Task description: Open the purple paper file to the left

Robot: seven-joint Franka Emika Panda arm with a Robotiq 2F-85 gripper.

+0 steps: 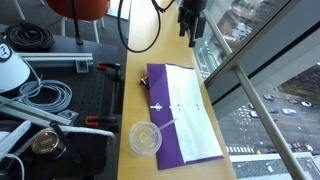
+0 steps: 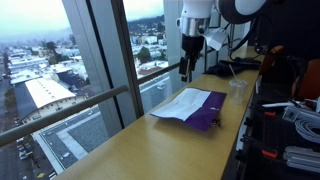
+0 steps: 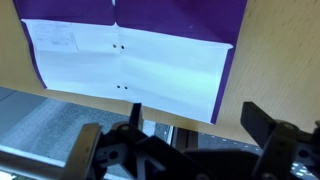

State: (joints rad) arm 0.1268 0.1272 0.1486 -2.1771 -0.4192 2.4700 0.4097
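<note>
The purple paper file (image 1: 158, 112) lies flat on the wooden table (image 1: 135, 55), with white sheets (image 1: 186, 108) showing across most of its width. It also shows in an exterior view (image 2: 205, 115) and in the wrist view (image 3: 180, 15), where the white sheets (image 3: 120, 65) have punched holes. My gripper (image 1: 190, 30) hangs above the table beyond the file's far end, close to the window. It is open and empty, and also shows in an exterior view (image 2: 186, 72) and in the wrist view (image 3: 198, 125).
A clear round plastic cup stands beside the file's near corner. A black bench (image 1: 60, 100) with cables and tools borders the table. The window glass and its metal rail (image 1: 235, 70) run along the other edge.
</note>
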